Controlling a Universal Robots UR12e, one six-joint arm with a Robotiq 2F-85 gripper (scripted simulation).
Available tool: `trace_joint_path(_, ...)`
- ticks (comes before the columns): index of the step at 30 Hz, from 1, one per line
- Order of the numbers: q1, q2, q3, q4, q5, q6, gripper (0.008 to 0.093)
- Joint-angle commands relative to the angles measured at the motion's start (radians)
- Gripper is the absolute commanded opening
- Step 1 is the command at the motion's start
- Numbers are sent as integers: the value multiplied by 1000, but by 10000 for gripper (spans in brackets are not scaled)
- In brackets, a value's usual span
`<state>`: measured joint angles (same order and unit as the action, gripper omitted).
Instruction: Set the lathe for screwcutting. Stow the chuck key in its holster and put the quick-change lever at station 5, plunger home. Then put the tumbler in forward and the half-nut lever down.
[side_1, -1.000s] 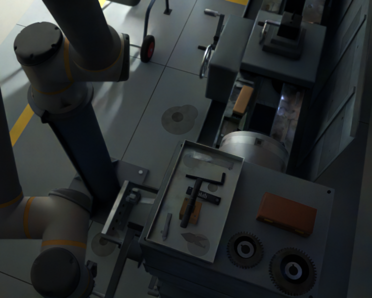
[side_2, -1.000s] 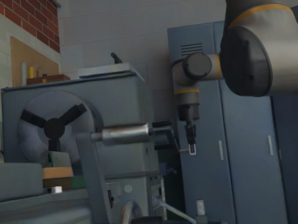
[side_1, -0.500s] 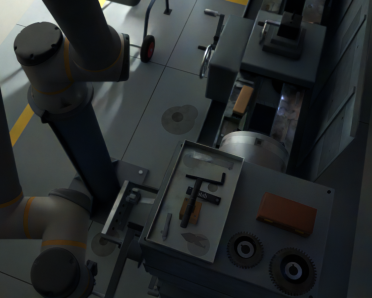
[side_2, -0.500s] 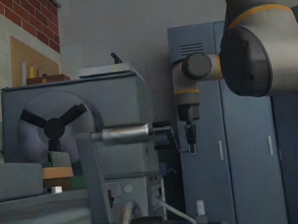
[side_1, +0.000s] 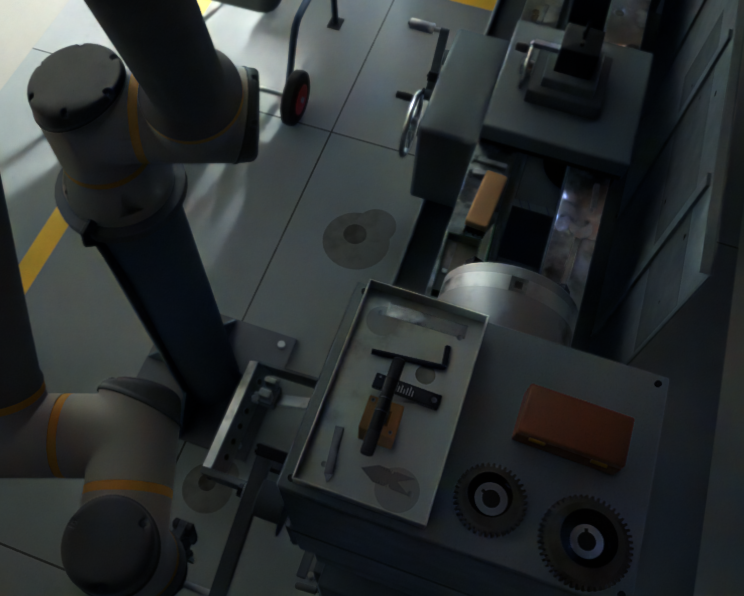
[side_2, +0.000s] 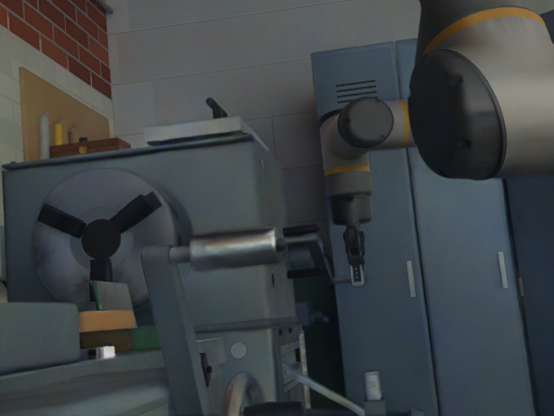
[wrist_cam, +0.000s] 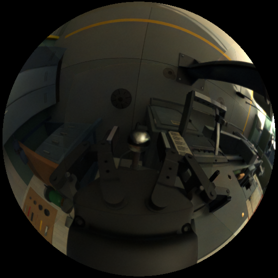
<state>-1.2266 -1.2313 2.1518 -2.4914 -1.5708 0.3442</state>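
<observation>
At the headstock's front left end, a slim lever with a round metal knob (wrist_cam: 139, 138) sticks out from the lathe. The perforated quick-change rack (side_1: 239, 415) with its lever (side_1: 268, 393) sits beside it. The black chuck key (side_1: 384, 397) stands in the orange holster (side_1: 380, 424) in the tray on top of the headstock. The chuck (side_2: 102, 239) carries no key. My gripper (wrist_cam: 138, 138) hangs at the knob, with the knob between its fingers (side_2: 355, 272). The gripper is open and holds nothing.
The blue cabinet (side_2: 440, 260) stands just behind the gripper. My arm's column (side_1: 164, 292) rises close to the rack. Two change gears (side_1: 539, 521) and an orange box (side_1: 572, 427) lie on the headstock. The carriage (side_1: 459, 124) sits further along the bed.
</observation>
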Motion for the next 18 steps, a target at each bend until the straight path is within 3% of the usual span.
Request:
trace_joint_path(1, 0, -1, -1, 0, 0, 0, 630)
trace_joint_path(9, 0, -9, -3, 10, 0, 0, 630)
trace_joint_path(18, 0, -63, -21, 81, 0, 0, 630)
